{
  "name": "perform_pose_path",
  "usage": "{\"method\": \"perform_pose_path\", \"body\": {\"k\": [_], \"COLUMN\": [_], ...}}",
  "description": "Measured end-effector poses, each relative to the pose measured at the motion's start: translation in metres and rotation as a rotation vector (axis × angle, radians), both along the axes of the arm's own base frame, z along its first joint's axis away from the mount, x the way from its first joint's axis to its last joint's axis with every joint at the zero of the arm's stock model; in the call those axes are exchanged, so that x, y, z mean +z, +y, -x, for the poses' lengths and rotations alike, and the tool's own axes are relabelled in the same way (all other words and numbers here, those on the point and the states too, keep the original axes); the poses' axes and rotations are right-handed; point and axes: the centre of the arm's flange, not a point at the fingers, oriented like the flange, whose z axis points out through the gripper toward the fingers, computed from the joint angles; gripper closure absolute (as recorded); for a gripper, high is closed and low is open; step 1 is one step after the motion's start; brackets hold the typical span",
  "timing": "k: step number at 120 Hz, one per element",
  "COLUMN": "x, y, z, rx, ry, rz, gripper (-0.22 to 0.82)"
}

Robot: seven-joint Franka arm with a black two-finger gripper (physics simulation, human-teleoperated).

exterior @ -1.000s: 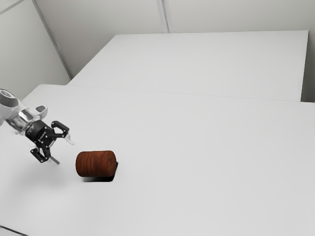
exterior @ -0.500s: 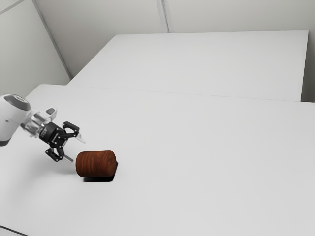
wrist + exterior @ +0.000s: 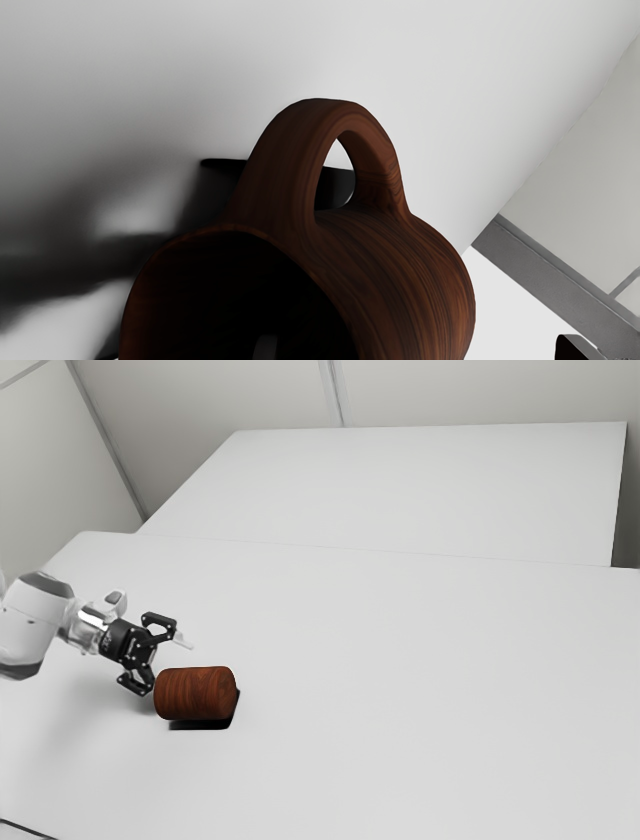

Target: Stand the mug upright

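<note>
The cylindrical, wood-grained mug (image 3: 195, 693) with its arched handle (image 3: 287, 160) lies sideways on the white worktop (image 3: 420, 720), the fingers (image 3: 182, 639) spread apart.

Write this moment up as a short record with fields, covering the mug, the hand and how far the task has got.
mug: dark brown wood, lying on its side
surface: white table
mouth: facing the hand
handle: arched loop on the mug's side
hand: open, one finger at the mouth, the other outside the mug
grip: none
finger inside mouth: cannot tell
task status: mug not upright
</note>
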Motion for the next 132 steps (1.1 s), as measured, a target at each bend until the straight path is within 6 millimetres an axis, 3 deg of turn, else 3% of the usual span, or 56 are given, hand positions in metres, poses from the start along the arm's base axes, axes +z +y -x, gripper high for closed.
{"method": "perform_pose_path", "body": {"k": [8, 30, 47, 71, 88, 97, 117, 132], "x": [-0.002, -0.002, 0.0, 0.012, 0.014, 0.027, 0.086, 0.101], "y": [-0.003, -0.005, -0.009, -0.021, -0.022, -0.029, -0.08, -0.122], "z": [0.002, 0.002, -0.002, -0.015, -0.018, -0.028, -0.058, -0.068], "rx": [0.011, 0.018, 0.011, 0.003, 0.005, -0.028, -0.255, -0.423], "ry": [-0.002, 0.0, -0.003, -0.024, -0.023, -0.042, -0.117, -0.136], "rz": [0.021, 0.037, 0.038, 0.039, 0.035, 0.011, -0.188, -0.39], "gripper": [0.02, 0.46, 0.62, 0.74, 0.75, 0.75, 0.75, 0.76]}}
